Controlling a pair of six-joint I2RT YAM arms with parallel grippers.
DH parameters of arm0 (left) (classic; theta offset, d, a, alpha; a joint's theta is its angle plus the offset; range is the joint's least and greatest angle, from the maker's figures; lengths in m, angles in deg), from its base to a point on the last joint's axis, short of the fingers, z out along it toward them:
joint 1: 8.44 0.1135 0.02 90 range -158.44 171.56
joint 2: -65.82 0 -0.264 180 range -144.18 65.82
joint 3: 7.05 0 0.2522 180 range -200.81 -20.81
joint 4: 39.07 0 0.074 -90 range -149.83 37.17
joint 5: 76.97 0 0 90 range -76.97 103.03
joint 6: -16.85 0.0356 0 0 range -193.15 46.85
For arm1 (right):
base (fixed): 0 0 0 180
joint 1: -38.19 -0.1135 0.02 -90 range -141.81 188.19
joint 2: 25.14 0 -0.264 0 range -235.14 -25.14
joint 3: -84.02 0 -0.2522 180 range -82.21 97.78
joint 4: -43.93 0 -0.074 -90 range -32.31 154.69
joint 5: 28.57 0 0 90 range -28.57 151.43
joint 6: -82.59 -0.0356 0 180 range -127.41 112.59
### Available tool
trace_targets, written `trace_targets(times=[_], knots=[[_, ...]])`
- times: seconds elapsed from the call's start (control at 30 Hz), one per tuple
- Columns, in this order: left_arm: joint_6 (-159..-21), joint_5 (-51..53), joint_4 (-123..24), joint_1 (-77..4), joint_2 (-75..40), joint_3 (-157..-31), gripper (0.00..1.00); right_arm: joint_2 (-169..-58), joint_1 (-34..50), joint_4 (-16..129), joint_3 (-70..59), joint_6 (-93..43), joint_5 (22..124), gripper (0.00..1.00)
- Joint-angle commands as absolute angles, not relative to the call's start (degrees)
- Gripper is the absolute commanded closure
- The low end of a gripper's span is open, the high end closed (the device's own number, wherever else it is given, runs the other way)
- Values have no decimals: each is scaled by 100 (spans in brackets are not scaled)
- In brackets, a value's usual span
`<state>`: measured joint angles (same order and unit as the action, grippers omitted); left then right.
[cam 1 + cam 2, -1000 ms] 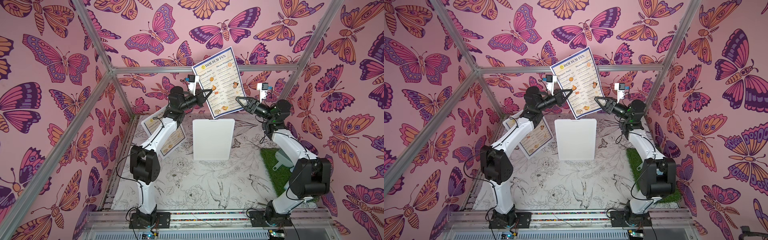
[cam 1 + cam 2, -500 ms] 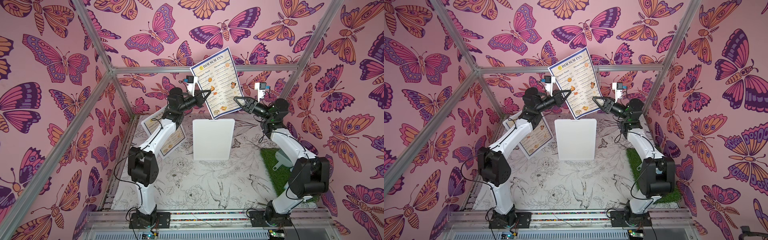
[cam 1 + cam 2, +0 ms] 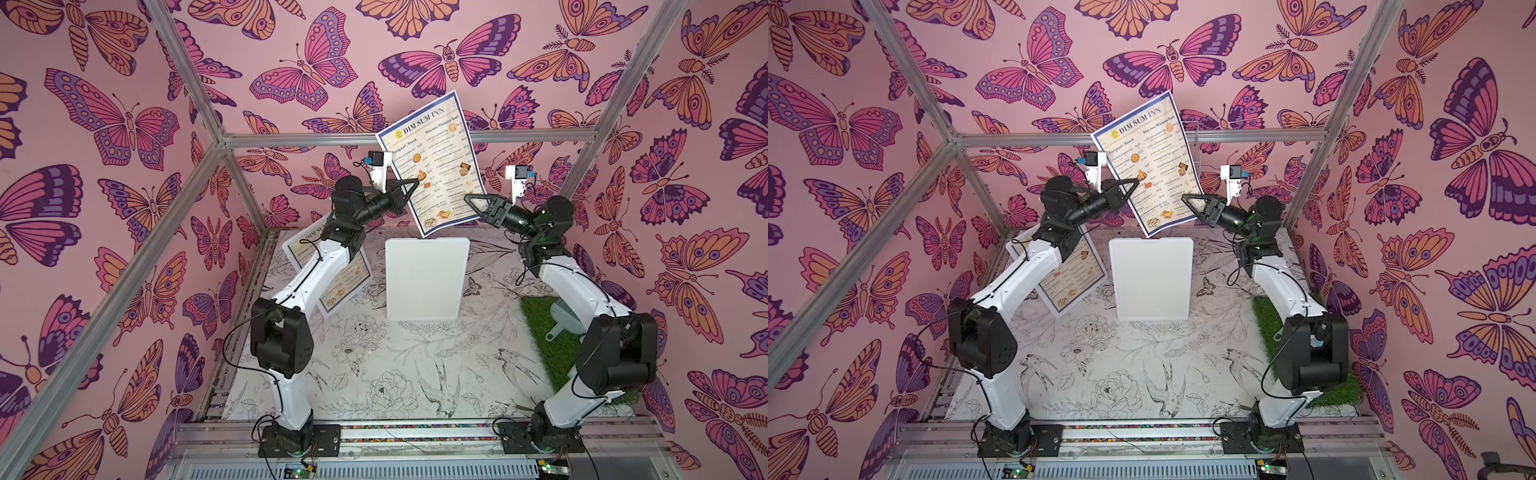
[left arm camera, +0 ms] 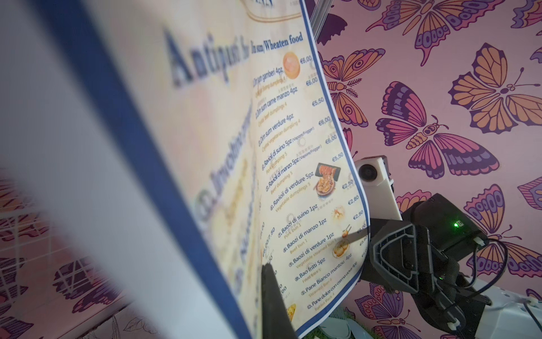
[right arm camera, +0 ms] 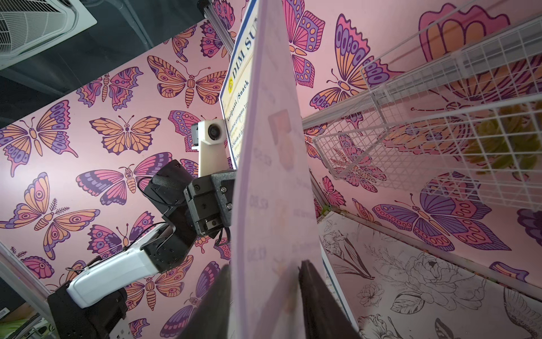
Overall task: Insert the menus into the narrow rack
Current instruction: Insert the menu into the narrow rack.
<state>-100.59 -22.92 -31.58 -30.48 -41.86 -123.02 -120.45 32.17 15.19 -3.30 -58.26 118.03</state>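
Observation:
One of the menus [image 3: 436, 158] [image 3: 1150, 153], cream with a blue border, hangs tilted in the air before the back wall. My left gripper [image 3: 415, 181] [image 3: 1136, 181] is shut on its left edge; one dark finger [image 4: 272, 302] lies across the print. My right gripper [image 3: 467, 197] [image 3: 1185, 198] [image 5: 264, 265] is open, its fingers on either side of the sheet's lower right edge with gaps showing. A second menu [image 3: 345, 282] [image 3: 1071, 274] lies flat under my left arm. The white wire rack [image 5: 440, 102] hangs on the back wall beyond the held sheet.
A white board [image 3: 424, 278] [image 3: 1152, 278] stands upright in the middle of the patterned table. A green grass mat [image 3: 548, 332] with a grey scoop on it sits under my right arm. Butterfly walls and metal frame posts close in all sides.
The held menu and both grippers have drifted slightly left. My right gripper is still around the sheet's lower right edge. Neither jaw opening has changed.

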Motion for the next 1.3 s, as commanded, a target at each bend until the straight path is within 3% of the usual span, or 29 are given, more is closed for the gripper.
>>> trace_targets(times=[0.0, 1.27], knots=[[-10013, -2222, -2975, -3032, -3947, -12165, 98, -12103, 3162, 1497, -144, -5707, 11843, 59], [-10250, -2083, -2824, -3092, -3778, -11933, 98, -11939, 3126, 1890, -161, -5313, 11759, 59]])
